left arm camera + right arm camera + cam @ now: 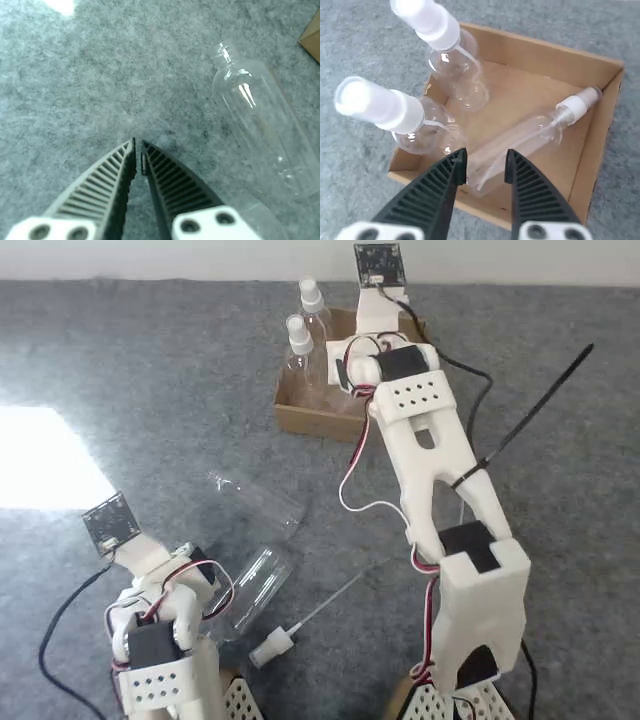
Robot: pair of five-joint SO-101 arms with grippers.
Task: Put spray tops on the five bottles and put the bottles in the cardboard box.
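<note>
Overhead, the right arm (440, 460) stretches from the near table edge to the cardboard box (300, 420) and covers most of the box's interior, its wires draped along it. Two bottles stand upright in the box on its uncovered side, each with a spray top on: the farther capped bottle (312, 302) and the nearer capped bottle (298, 340), just beside one another.

The right wrist view shows what the arm hides. A third capped bottle (520, 142) lies on its side on the box floor, its spray top towards one wall. The right gripper (485, 159) hangs over the base end of this bottle with its jaws spread, released and gripping nothing.

Outside the box, on the grey carpet (150, 360), two bottles with bare necks lie on their sides: one bare bottle (255, 502) about midway between the box and the left arm (160, 640), the other bare bottle (255, 585) just beside that arm's head. A loose spray top (272, 647) with its thin dip tube lies between the two arm bases.

The left gripper (138, 147) points at bare carpet, jaws clenched together with nothing between them. A black strap (530, 410) juts out beside the right arm.
</note>
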